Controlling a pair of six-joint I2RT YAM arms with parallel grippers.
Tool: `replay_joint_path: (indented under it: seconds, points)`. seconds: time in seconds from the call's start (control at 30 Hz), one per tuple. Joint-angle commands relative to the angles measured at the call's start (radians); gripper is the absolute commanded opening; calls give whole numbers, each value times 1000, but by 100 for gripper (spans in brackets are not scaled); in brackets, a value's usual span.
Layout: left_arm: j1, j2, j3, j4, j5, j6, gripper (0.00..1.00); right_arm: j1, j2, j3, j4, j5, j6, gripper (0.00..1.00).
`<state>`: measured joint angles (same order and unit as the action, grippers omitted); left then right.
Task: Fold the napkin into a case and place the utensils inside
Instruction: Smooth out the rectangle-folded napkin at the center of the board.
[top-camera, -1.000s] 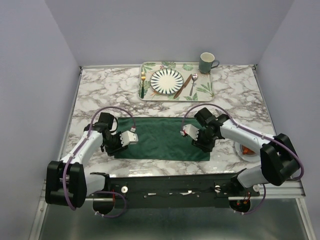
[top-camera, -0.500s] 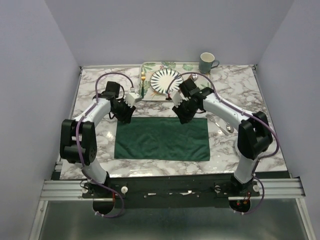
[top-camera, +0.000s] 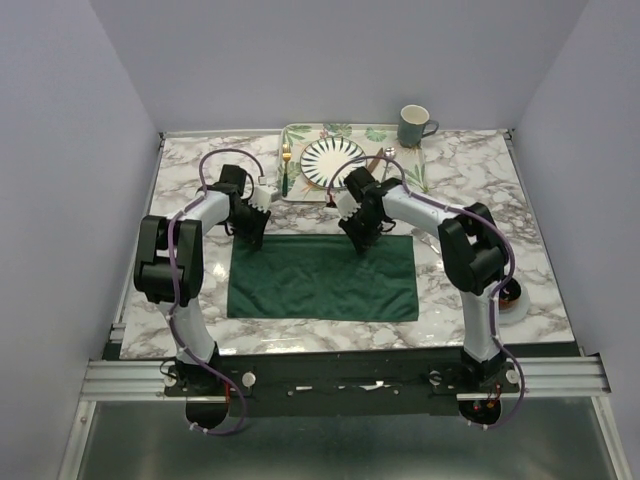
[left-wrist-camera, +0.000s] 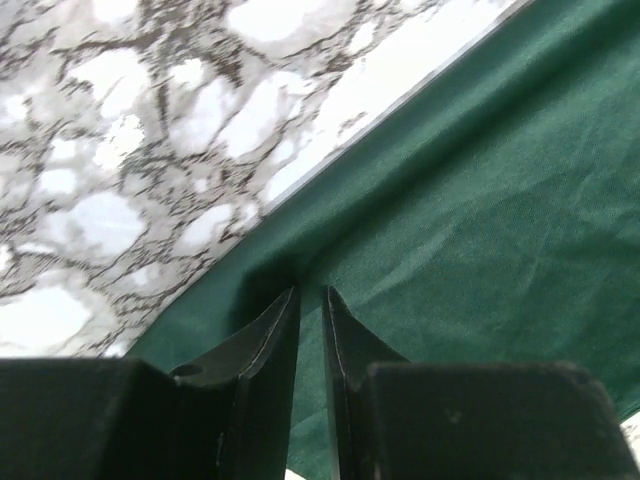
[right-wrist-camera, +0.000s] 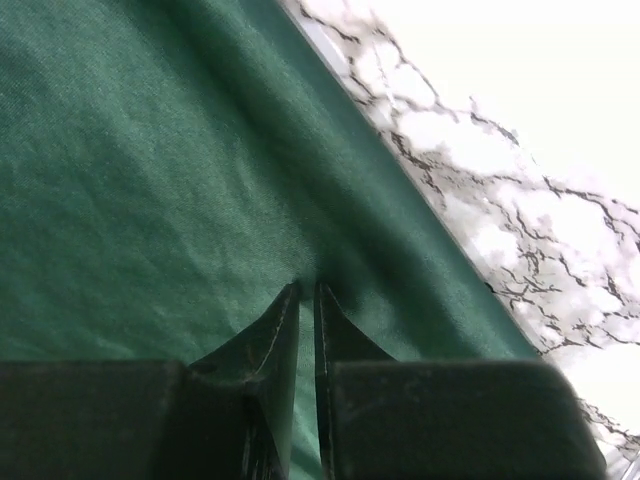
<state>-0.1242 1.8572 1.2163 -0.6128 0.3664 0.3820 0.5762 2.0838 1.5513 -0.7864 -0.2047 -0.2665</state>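
— What's the marble table (top-camera: 190, 180) carrying?
— A dark green napkin (top-camera: 320, 280) lying flat mid-table, a leaf-patterned tray (top-camera: 300, 133) at the far edge – and a mug (top-camera: 413, 126) by the tray's far right corner

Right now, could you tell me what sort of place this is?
Probably a lab bench staged as a dinner setting: plain panels around a marble-patterned table, a leaf-patterned tray holding a striped plate, a mug.

The left arm (top-camera: 205, 208) and the right arm (top-camera: 415, 205) are being held stretched forward, forearms angled inward toward each other. Both wrists are being pitched downward. Each pair of jaws is being held nearly closed, tips pinched on the napkin (left-wrist-camera: 480, 220).
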Motion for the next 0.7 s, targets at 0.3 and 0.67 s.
replay_joint_path:
  seconds: [0.3,0.67]
  points:
    - [58,-344,-40,43,414,-115,99,-78,-416,-102,128,-380,125,68]
    - [44,-497,-193,678,432,-633,99,-140,-328,90,418,-600,422,100]
